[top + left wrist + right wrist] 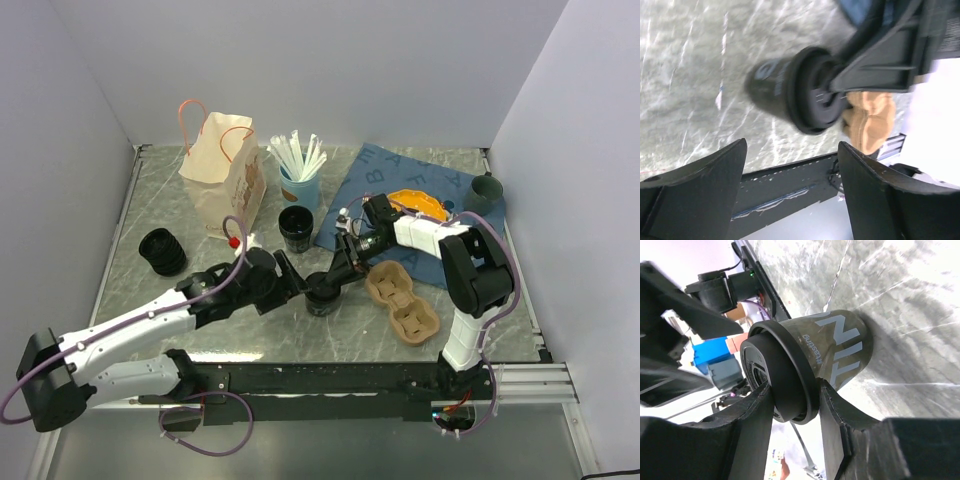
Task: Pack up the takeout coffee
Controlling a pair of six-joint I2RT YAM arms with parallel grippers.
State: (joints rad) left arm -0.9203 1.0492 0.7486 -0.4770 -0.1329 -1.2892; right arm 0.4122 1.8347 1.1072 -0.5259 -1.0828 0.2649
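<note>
The takeout coffee (322, 299), a small black cup with pale lettering and a black lid, is near the table's front middle, its base on the marble top. My right gripper (335, 281) reaches down from the right and is shut on its lid; in the right wrist view the two fingers pinch the lid rim (790, 375) of the cup (840, 352). My left gripper (297, 275) is open just left of the cup, apart from it. In the left wrist view its fingers (715, 175) stand wide with the cup (775, 87) ahead of them.
A cardboard cup carrier (402, 301) lies right of the cup. Behind are a lidless black cup (296, 228), a light-blue straw cup (301, 187), a paper bag (222, 182), a blue cloth (372, 175) and a grey-green mug (484, 193). A black ribbed object (162, 250) sits at the left.
</note>
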